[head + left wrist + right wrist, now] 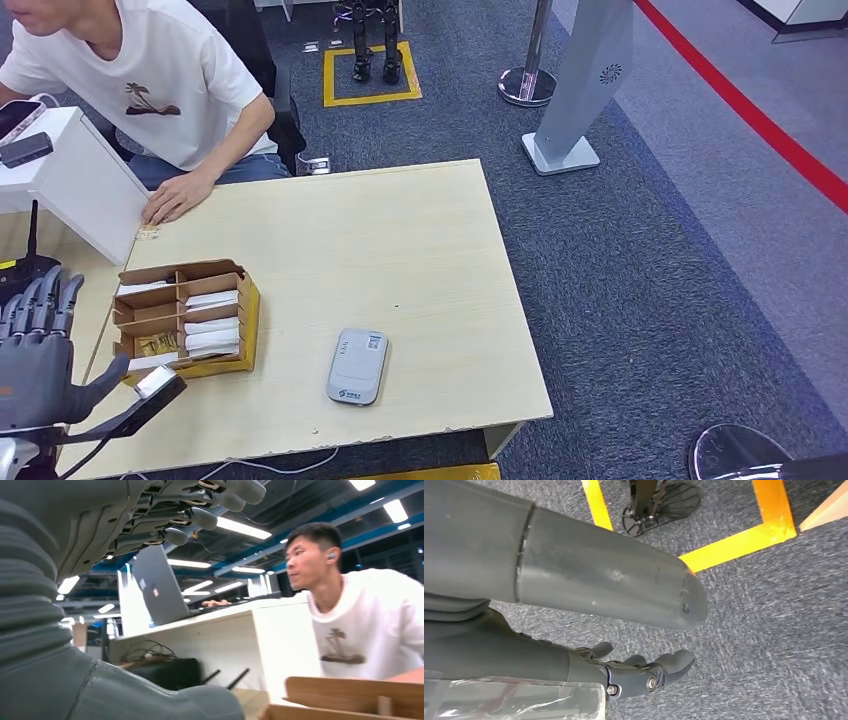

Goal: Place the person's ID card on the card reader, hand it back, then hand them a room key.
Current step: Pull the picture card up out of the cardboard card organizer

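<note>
With your left hand (35,345) open-fingered beside the card box (183,318) and right hand (644,672) hanging empty, await the ID card, not visible, then lay it flat on the card reader (358,366).

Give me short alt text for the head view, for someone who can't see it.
A pale wooden table holds a grey card reader and a cardboard box of white cards. The robot's left hand is raised at the table's left edge, fingers apart, while a seated person rests a hand on the far side.
</note>
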Robot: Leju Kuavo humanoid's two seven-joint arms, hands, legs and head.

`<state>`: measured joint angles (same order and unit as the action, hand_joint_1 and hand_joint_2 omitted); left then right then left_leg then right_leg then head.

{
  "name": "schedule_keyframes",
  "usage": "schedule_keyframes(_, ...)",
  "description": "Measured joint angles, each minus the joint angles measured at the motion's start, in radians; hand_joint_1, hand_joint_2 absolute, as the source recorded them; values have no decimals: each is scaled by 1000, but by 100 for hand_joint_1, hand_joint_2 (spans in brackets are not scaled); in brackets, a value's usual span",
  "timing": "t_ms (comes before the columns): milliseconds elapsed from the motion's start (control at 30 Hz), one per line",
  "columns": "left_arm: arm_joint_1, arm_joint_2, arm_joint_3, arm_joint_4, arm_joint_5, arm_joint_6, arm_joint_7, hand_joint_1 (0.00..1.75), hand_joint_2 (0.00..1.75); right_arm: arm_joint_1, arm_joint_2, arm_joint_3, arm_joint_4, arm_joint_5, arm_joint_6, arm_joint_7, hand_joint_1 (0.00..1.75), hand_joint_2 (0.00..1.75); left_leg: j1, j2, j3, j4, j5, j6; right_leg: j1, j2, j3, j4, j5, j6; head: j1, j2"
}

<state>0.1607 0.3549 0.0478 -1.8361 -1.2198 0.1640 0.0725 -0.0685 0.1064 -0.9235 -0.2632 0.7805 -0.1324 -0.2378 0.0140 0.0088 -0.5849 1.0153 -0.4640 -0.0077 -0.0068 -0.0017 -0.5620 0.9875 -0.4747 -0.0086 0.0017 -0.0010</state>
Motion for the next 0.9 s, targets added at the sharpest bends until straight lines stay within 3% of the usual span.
schedule_keyframes(367, 84, -40, -48, -63, 14, -5, 18, 0, 175, -1, 2, -21, 0, 1, -1, -5, 0, 0, 0, 0, 0, 0, 0, 0, 0, 0, 0, 0, 0, 0, 0, 0)
schedule_keyframes(567, 98, -46, -60, -61, 39, -56, 47, 0, 175, -5, 2, -25, 0, 19, -1, 0, 0, 0, 0, 0, 0, 0, -1, 0, 0, 0, 0, 0, 0, 1, 0, 0)
schedule_keyframes(900, 53, 2, -72, 0, 60, -179, 72, 0, 175, -27, 2, -25, 0, 51, 0, 24, 0, 0, 0, -1, 0, 0, 0, 0, 0, 0, 0, 0, 0, 0, 0, 0)
